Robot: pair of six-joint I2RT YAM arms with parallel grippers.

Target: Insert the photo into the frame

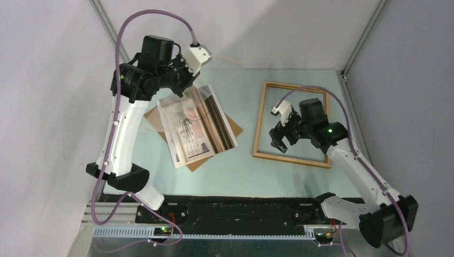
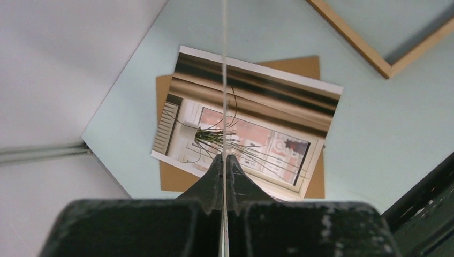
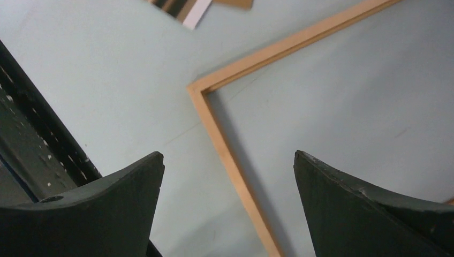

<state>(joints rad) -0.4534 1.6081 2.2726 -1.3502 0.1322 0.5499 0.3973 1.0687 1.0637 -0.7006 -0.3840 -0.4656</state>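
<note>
The photo (image 1: 195, 134) lies face up on a brown backing board (image 1: 152, 120) left of centre, and it also shows in the left wrist view (image 2: 257, 123). My left gripper (image 1: 186, 85) hangs above the photo's far end. It is shut on a thin clear sheet (image 1: 202, 104), which shows edge-on as a pale line (image 2: 224, 53) running through the left gripper (image 2: 225, 156). The light-wood frame (image 1: 258, 123) lies flat on the right. My right gripper (image 1: 278, 140) hovers open over its opening, neither finger touching.
The brown backing board (image 2: 294, 65) juts out from under the photo. One corner of the frame (image 2: 375, 59) shows in the left wrist view. White walls and metal posts close in the pale table (image 1: 241, 171); a black rail runs along its near edge.
</note>
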